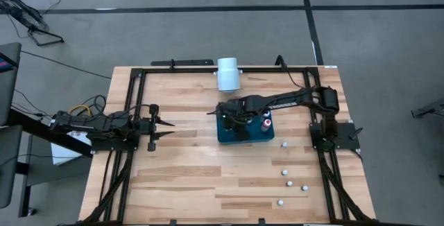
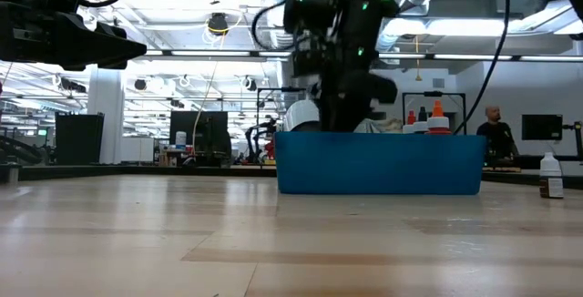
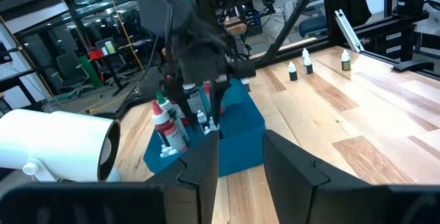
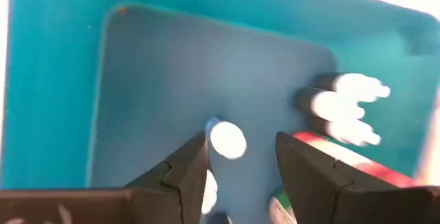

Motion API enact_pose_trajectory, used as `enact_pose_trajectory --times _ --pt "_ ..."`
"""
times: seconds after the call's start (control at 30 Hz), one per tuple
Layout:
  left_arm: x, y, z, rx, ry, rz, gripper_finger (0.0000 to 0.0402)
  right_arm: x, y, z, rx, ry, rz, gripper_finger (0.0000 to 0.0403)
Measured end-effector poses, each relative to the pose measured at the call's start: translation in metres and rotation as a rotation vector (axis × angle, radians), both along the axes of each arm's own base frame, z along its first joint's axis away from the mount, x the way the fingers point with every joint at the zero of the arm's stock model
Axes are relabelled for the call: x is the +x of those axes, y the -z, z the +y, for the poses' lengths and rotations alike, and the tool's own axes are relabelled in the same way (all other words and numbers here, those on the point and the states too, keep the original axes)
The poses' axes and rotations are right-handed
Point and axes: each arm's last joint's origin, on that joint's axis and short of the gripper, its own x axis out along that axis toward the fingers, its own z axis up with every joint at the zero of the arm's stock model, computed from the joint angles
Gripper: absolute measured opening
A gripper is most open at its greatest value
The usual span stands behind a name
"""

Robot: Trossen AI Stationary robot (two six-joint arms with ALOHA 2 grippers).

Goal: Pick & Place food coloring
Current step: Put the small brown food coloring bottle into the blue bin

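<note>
Right gripper (image 4: 237, 159) stands parted over the tray (image 4: 48, 100), a white-capped food coloring bottle (image 4: 227, 140) between its fingers (unclamped). Judged light, rigid, slippery; grip the body below the cap.

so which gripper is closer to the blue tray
Right. The right gripper is directly over the blue tray, jaws apart around a small bottle standing inside. The left gripper waits well off to the tray's left.
</note>
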Motion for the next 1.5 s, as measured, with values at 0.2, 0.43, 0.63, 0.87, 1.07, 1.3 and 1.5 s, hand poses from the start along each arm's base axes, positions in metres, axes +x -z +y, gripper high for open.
enact_pose_trajectory --times 0.2,0.43,0.63,0.87,1.07,1.3,1.5 --pt "0.000 0.000 0.000 0.000 0.000 0.000 0.0105 -0.015 -0.029 0.012 -0.012 0.094 -0.020 0.0178" --pt "0.000 0.000 0.000 0.000 0.000 0.000 0.0105 -0.047 -0.057 0.034 0.056 0.340 0.060 0.0185" --pt "0.000 0.000 0.000 0.000 0.000 0.000 0.0105 -0.077 -0.076 0.056 0.063 0.501 0.160 0.0183" --pt "0.000 0.000 0.000 0.000 0.000 0.000 0.0105 -0.100 -0.090 0.073 0.060 0.648 0.196 0.0186" --pt "0.000 0.000 0.000 0.000 0.000 0.000 0.0105 -0.116 -0.092 0.086 0.037 0.801 0.215 0.0192" --pt "0.000 0.000 0.000 0.000 0.000 0.000 0.0105 -0.155 -0.061 0.092 0.167 0.953 0.230 0.0201" --pt "0.000 0.000 0.000 0.000 0.000 0.000 0.0105 -0.178 -0.035 0.086 0.206 1.042 0.228 0.0203"
